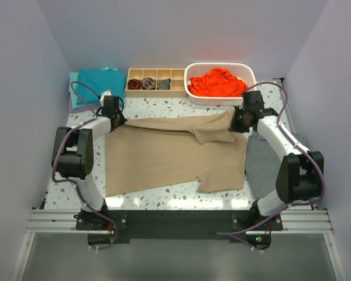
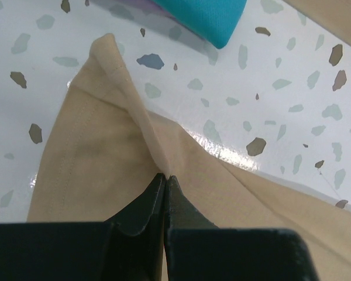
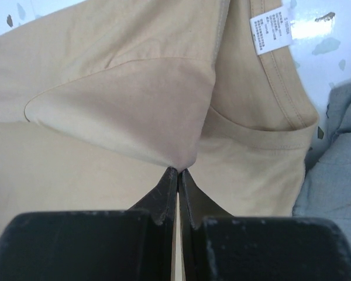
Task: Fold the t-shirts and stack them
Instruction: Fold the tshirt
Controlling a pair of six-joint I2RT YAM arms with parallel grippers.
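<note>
The tan t-shirt (image 1: pixel 169 155) lies spread on the table's middle. My left gripper (image 1: pixel 118 120) is shut on its far left corner, pinching a fold of tan cloth (image 2: pixel 155 149). My right gripper (image 1: pixel 238 122) is shut on its far right part near the collar, holding a folded flap (image 3: pixel 134 111); the neck label (image 3: pixel 270 30) shows beyond. A folded teal t-shirt (image 1: pixel 98 85) lies at the back left and shows in the left wrist view (image 2: pixel 207 17). An orange-red t-shirt (image 1: pixel 218 82) is bunched in the white basket (image 1: pixel 193 93).
A wooden divided tray (image 1: pixel 178 89) with small rolled socks stands at the back between the teal t-shirt and the basket. A flat grey cloth (image 1: pixel 260 164) lies right of the tan t-shirt, under my right arm, also in the right wrist view (image 3: pixel 336 170).
</note>
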